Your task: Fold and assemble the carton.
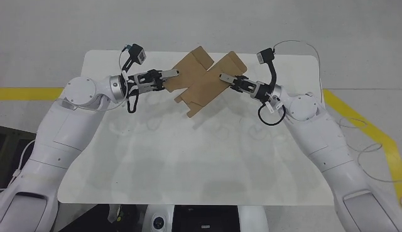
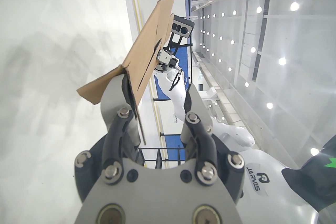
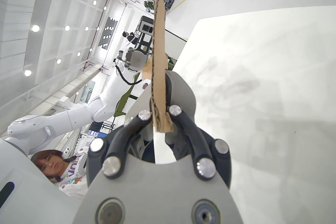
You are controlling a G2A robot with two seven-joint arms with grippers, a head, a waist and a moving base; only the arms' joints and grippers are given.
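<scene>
The flat brown carton is held up off the white table, over its far half, between the two arms. The right gripper has its jaws pressed onto the carton's right edge, pinching the cardboard between them. The left gripper meets the left edge with its jaws spread. One finger seems to lie against the cardboard, though contact is hard to judge, and the other stands apart.
</scene>
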